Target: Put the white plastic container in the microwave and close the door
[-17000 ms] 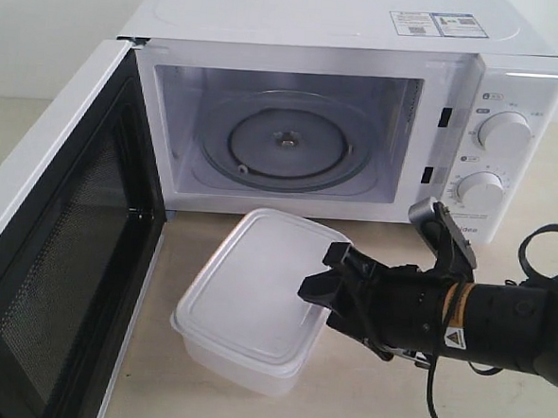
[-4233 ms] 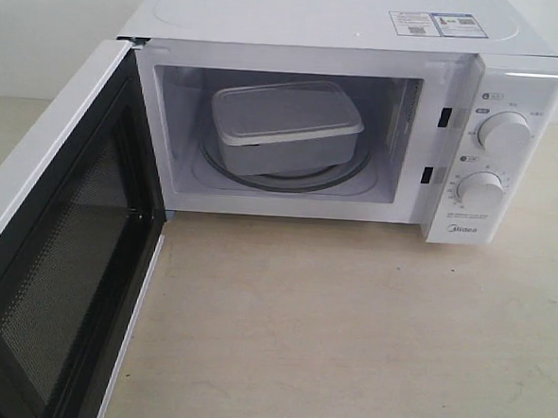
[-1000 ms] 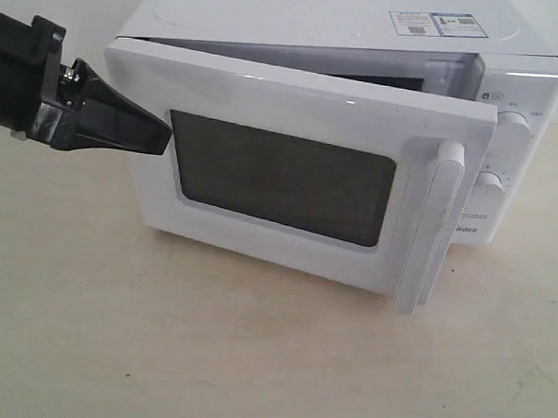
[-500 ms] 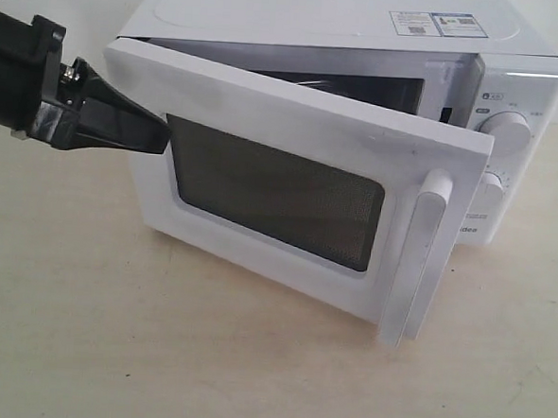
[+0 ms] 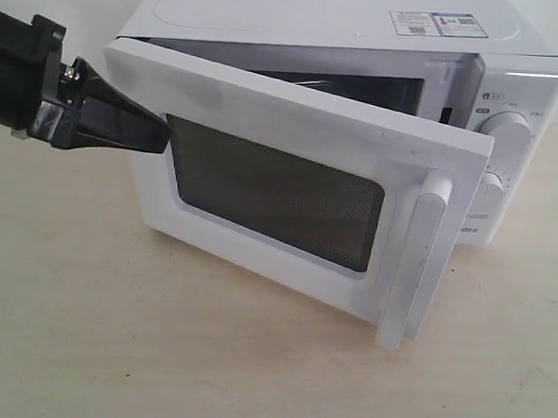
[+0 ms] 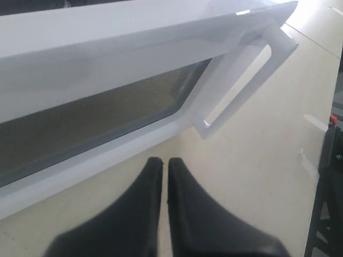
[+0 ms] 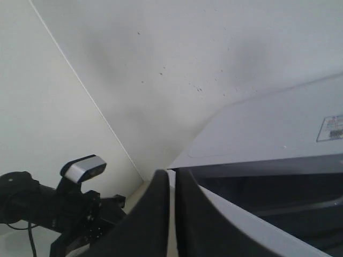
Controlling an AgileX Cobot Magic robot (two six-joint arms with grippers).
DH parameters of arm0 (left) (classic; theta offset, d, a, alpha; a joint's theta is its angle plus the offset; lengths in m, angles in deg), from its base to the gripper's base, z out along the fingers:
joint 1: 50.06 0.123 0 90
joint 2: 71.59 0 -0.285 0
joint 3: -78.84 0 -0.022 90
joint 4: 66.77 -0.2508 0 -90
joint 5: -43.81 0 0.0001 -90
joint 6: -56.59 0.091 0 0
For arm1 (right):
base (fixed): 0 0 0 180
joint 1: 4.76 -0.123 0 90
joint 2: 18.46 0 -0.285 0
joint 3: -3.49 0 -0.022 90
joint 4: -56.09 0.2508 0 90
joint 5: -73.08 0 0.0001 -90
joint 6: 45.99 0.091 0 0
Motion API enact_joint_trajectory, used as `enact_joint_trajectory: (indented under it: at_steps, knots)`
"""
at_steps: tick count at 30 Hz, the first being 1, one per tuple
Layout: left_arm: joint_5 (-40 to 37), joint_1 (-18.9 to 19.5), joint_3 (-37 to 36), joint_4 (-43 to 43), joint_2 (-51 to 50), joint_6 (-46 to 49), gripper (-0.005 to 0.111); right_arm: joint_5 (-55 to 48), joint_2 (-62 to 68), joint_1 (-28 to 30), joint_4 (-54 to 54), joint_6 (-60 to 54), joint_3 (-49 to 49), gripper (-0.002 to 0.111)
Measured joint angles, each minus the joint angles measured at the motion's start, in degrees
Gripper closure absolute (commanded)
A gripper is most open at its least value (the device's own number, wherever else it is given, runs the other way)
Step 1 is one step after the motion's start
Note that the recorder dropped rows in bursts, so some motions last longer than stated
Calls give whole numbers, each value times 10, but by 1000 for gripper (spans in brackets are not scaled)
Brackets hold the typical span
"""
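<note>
The white microwave (image 5: 319, 22) stands at the back of the table, its door (image 5: 266, 113) ajar, with the bar handle (image 5: 410, 264) swung out toward the front. The door covers the cavity, so the white plastic container is hidden. My left gripper (image 5: 160, 135) is shut and empty, its tips at the hinge-side edge of the dark window (image 5: 270, 194); contact cannot be told. In the left wrist view the left gripper (image 6: 161, 161) points at the door's (image 6: 107, 32) lower edge. My right gripper (image 7: 171, 172) is shut, empty, raised beside the microwave's top (image 7: 268, 128).
Two round knobs (image 5: 511, 133) sit on the panel behind the door's free edge. Stickers (image 5: 437, 23) lie on the microwave's top. The beige table (image 5: 250, 368) stretches in front. The left arm's camera (image 7: 83, 168) shows in the right wrist view.
Since a second ago the door's free edge has stayed in about the same place. My left gripper has stayed where it was.
</note>
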Motion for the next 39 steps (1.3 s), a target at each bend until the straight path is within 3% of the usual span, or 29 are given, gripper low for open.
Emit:
enact_joint_trajectory:
  at_steps: [10,12,15,18,21,30,37,39]
  knots:
    - [0,0,0,0,0,-5,102,23,113,0,-42,10,46,108]
    - [5,0,0,0,0,-14,102,-11,155,0,-28,11,95,108]
    - [15,0,0,0,0,-37,102,-141,195,0,-9,13,172,108]
    - [15,0,0,-4,0,-45,102,-266,197,0,-100,13,181,108]
    - [15,0,0,-4,0,-46,102,-297,197,0,-122,13,152,108]
    - [12,0,0,-5,0,-46,102,-95,197,0,-35,13,42,108]
    - [13,0,0,-5,0,-46,102,-83,197,-1,-5,13,40,108]
    - [13,0,0,-5,0,-46,102,-84,197,-1,52,13,40,108]
